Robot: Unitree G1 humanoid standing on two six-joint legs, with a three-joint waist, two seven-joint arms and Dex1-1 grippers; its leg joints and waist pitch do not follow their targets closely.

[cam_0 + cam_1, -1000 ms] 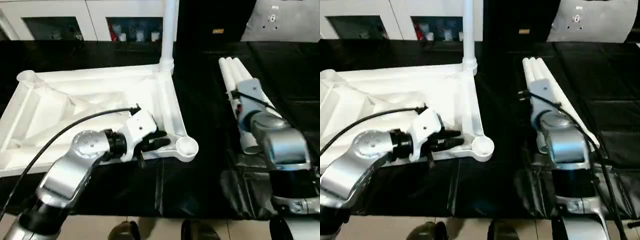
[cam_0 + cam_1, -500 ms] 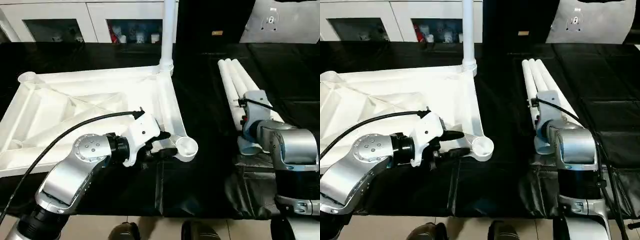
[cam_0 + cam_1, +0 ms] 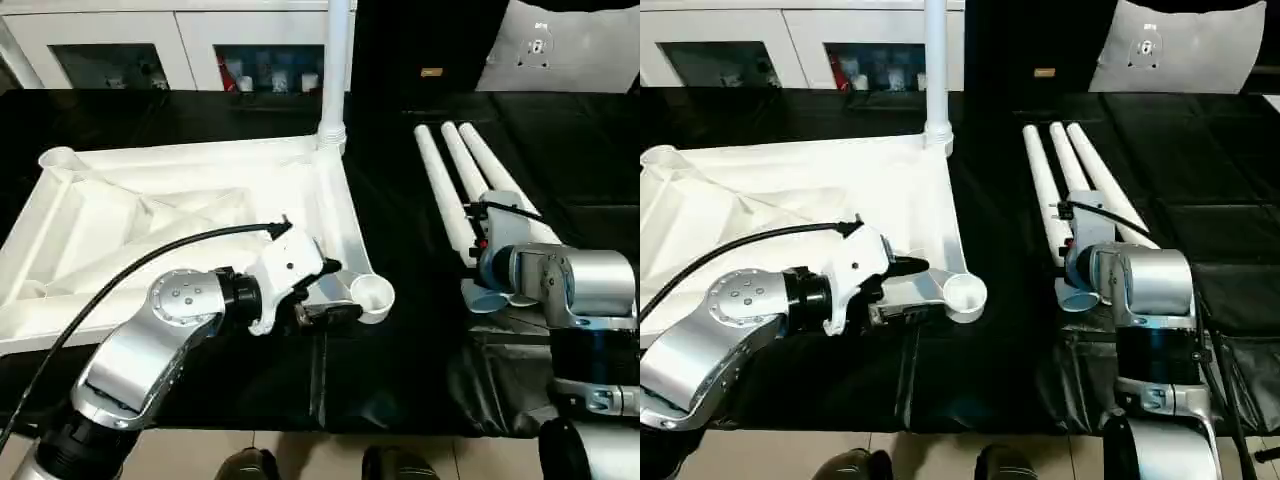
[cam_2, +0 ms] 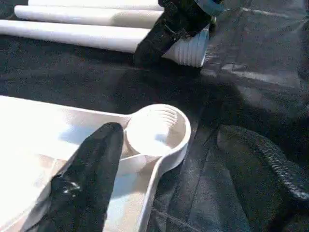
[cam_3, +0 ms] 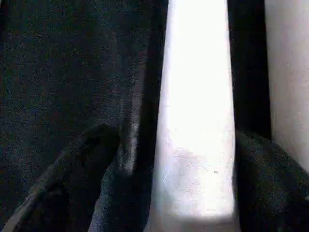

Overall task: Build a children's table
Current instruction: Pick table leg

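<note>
No brand, label or readable writing can be made out on any of the parts. The children's table top [image 3: 180,215] lies upside down on the black-covered work table [image 3: 400,330], ribbed underside up, its square frame slightly skewed so that one round corner socket [image 3: 372,296] points toward the near edge of the work table. At the far corner of the top, straight along the side rail from that socket, one white leg [image 3: 337,60] stands upright, its long axis vertical. To the right of the top, well apart from it across bare black cloth, three loose legs [image 3: 455,175] lie side by side, their long axes running from the near side of the work table away toward the far side, fanning a little at the far ends. The left gripper [image 4: 164,159] sits at the near corner socket with its fingers spread: one black finger [image 4: 84,188] rests over the frame just beside the socket, the other lies out on the cloth to the socket's other side, and nothing is pinched between them. The right gripper [image 5: 193,174] is down over the near ends of the loose legs, fingers spread to either side of one white leg, straddling it; whether the pads actually touch it cannot be told.
</note>
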